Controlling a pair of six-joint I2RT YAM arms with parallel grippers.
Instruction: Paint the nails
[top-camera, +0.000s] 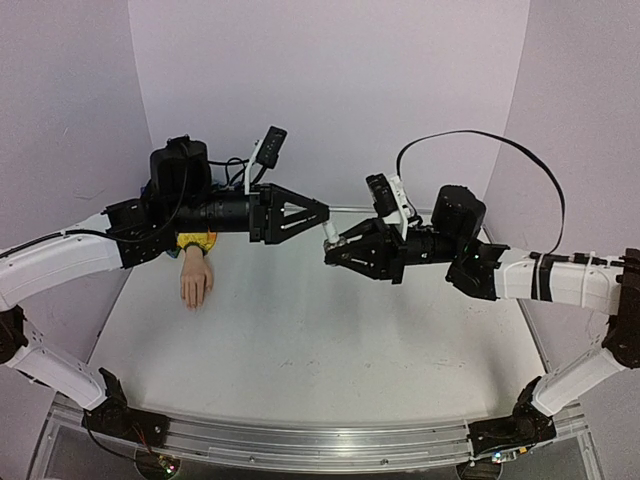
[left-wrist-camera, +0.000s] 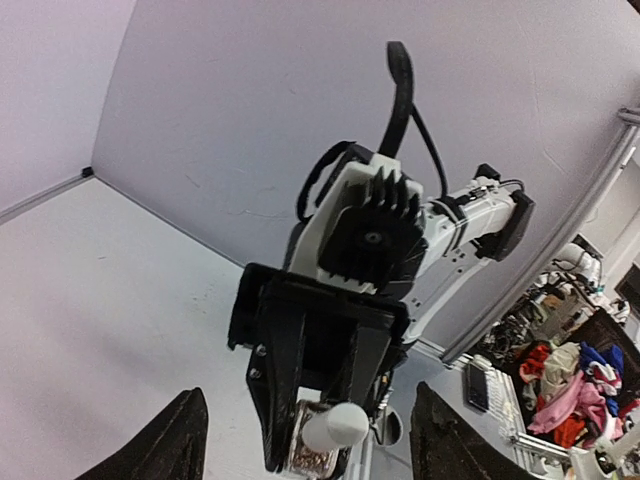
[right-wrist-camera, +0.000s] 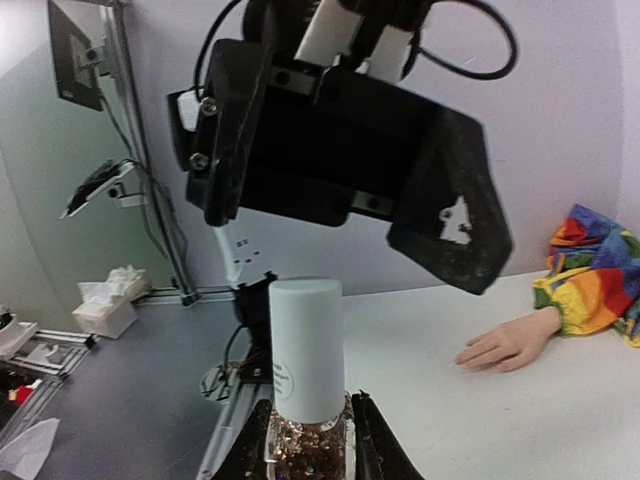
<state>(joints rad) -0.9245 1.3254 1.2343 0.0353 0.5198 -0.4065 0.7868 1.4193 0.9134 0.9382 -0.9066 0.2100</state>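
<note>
Right gripper (right-wrist-camera: 308, 450) is clamped on a white-capped polish bottle (right-wrist-camera: 305, 350); left gripper (top-camera: 320, 212) is held open, facing the cap.

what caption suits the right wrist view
Right gripper holds a white-capped glitter polish bottle before the open left gripper; mannequin hand lies beyond

The white table (top-camera: 330, 340) under me has a pale mannequin hand (top-camera: 196, 282) lying flat on it at the far left. Its fingers point toward the near edge, and its rainbow sleeve (top-camera: 197, 241) is bunched on the surface just behind the wrist. A metal rail (top-camera: 300, 440) runs along the table's near edge.
</note>
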